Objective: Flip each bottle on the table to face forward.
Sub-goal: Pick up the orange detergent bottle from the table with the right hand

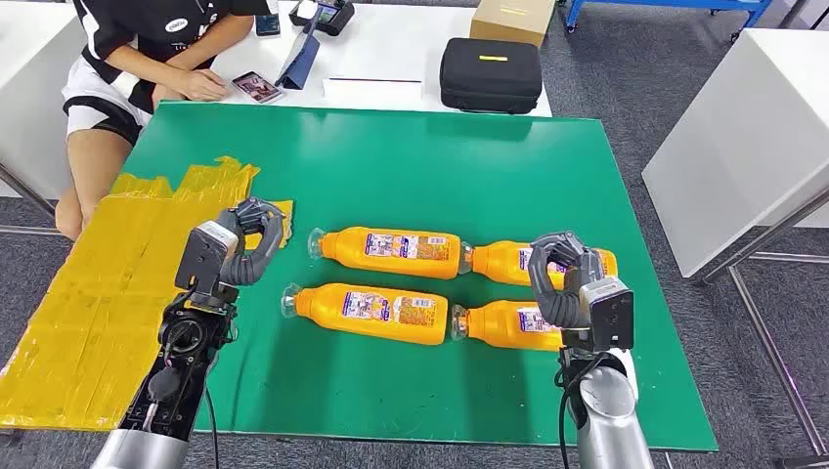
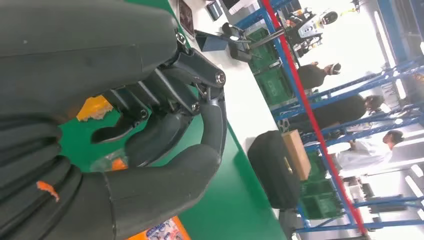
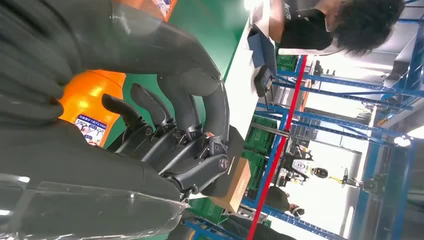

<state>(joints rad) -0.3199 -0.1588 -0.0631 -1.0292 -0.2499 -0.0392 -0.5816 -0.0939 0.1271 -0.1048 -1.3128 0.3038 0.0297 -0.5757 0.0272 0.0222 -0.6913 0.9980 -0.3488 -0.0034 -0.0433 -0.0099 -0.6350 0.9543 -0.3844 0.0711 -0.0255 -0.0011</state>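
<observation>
Four bottles (image 1: 396, 252) lie in two rows mid-mat, L hand (image 1: 252, 234) and R hand (image 1: 557, 278) both curled, holding nothing, hovering at the row ends — full, smooth, prob heavy n slippery, so grab mid-body over label.

The right hand (image 1: 559, 278) covers parts of both right-side bottles (image 1: 508, 324), whose labels look too small to read.

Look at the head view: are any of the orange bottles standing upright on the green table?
No: all four orange bottles lie on their sides on the green table, in two rows of two.
</observation>
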